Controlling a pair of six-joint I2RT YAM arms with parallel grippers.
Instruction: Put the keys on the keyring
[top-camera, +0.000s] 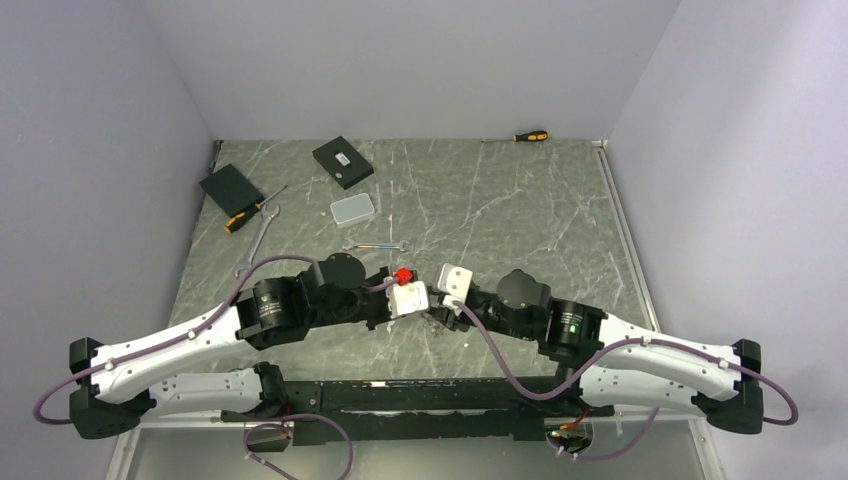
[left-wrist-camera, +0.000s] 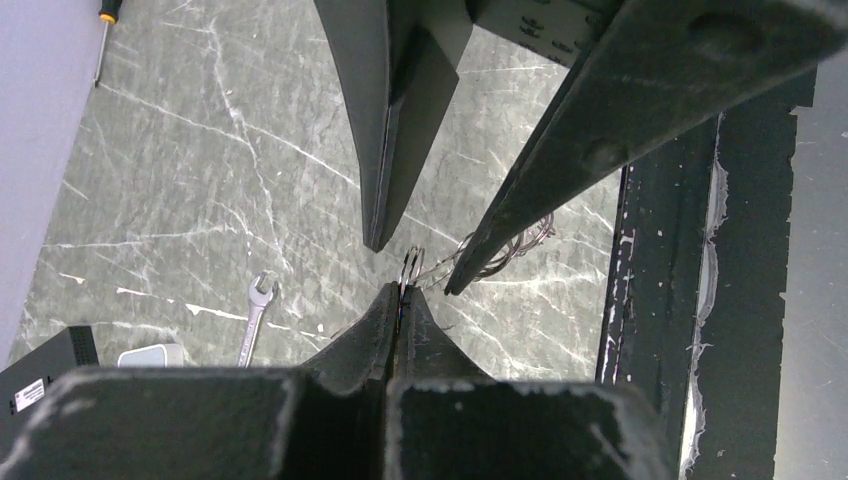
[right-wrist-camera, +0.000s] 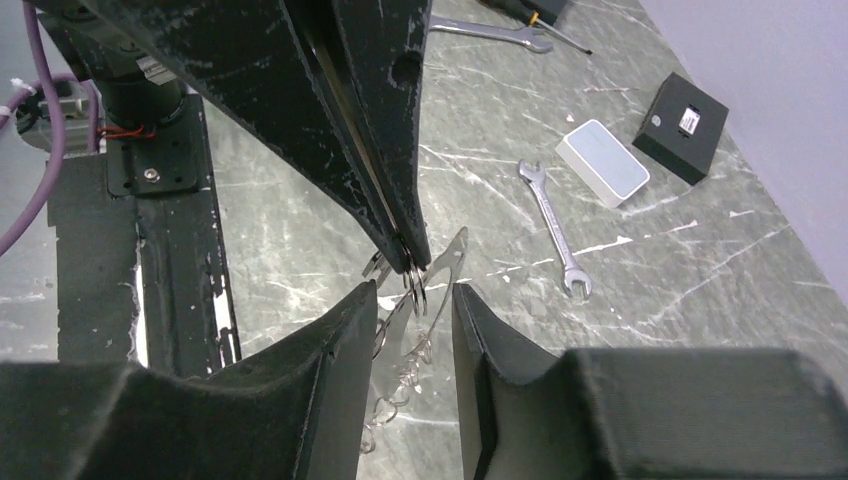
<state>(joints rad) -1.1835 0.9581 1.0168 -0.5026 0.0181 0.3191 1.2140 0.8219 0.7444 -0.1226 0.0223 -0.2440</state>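
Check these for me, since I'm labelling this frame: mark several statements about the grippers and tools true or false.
1. The left gripper is shut on the keyring. True.
2. The right gripper is clamped shut. False: its jaws stand apart, one on either side of the keyring.
3. A small wrench lies on the table near the white box, not touching it. True.
4. The two screwdrivers lie side by side. False: one screwdriver lies at the far edge, and the other screwdriver lies far left by a black box.
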